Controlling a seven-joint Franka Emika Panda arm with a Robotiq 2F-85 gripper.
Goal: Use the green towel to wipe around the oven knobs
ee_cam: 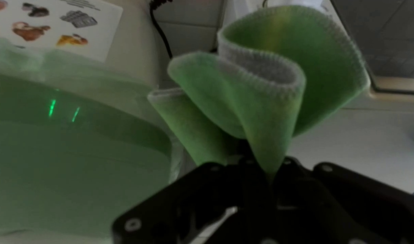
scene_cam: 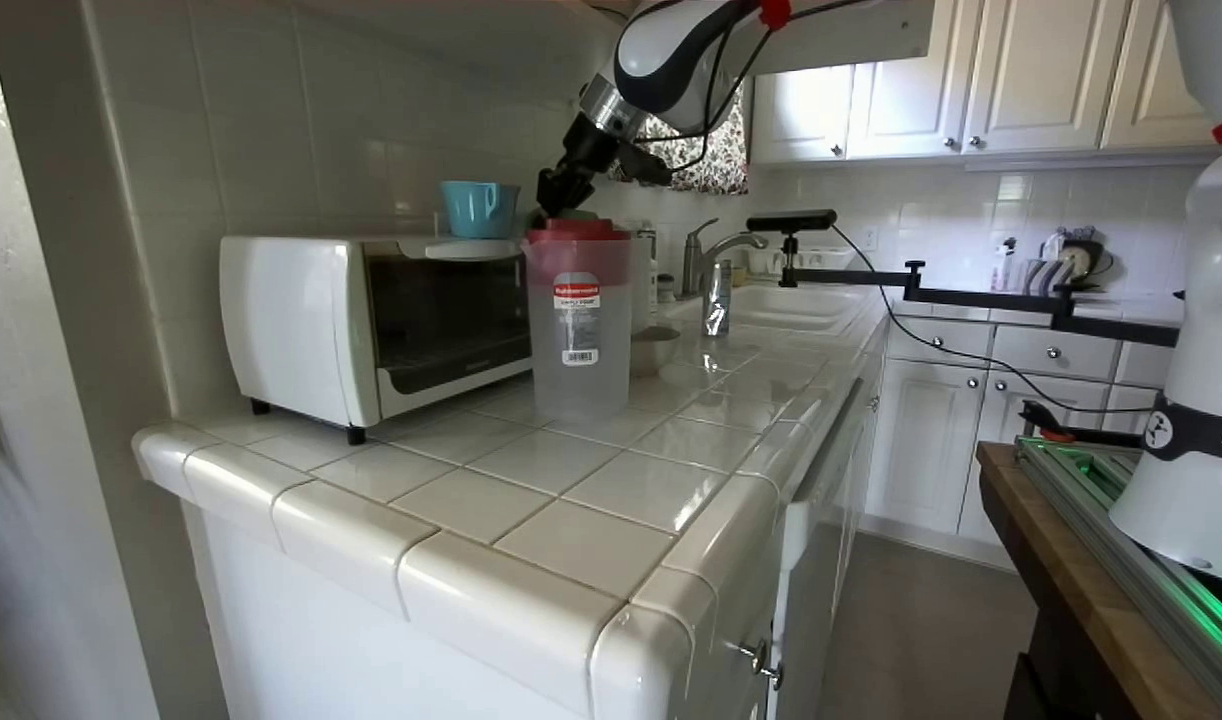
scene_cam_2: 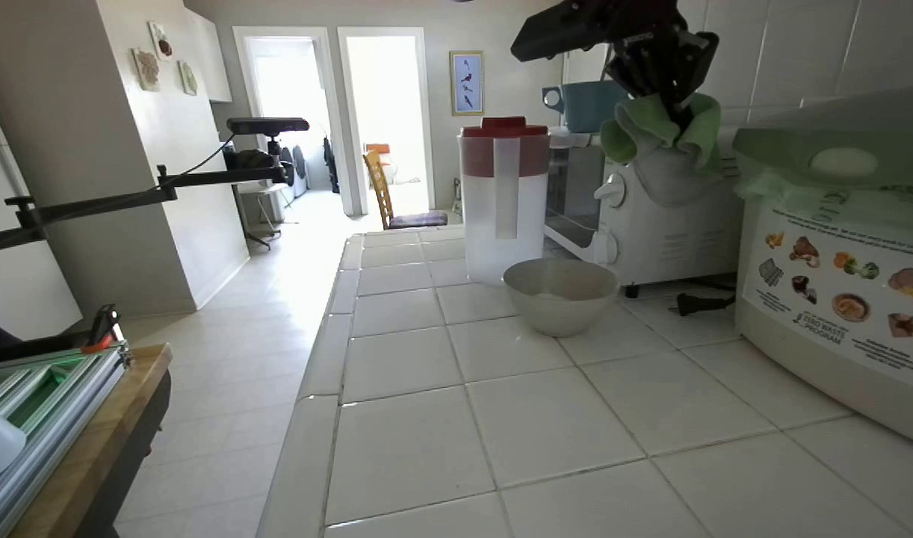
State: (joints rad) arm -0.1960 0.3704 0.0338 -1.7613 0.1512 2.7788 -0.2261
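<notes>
My gripper point(scene_cam_2: 679, 112) is shut on the green towel point(scene_cam_2: 639, 131), which bunches and hangs below the fingers. In the wrist view the towel point(ee_cam: 261, 88) fans out from between the closed fingers point(ee_cam: 261, 169). The white toaster oven point(scene_cam_2: 688, 239) stands on the counter and also shows in an exterior view point(scene_cam: 291, 325). The towel is above the oven's near end, beside its front panel. The upper knob point(scene_cam_2: 612, 190) and a lower knob point(scene_cam_2: 604, 246) show just left of and below the towel. I cannot tell whether the towel touches the oven. The towel hides the knobs in the wrist view.
A clear pitcher with red lid point(scene_cam_2: 501, 217) stands before the oven door. A bowl point(scene_cam_2: 561, 299) sits near the knobs. A green-lidded bin point(scene_cam_2: 837, 284) stands beside the oven, close to the gripper in the wrist view. A blue cup point(scene_cam: 481, 210) is on the oven.
</notes>
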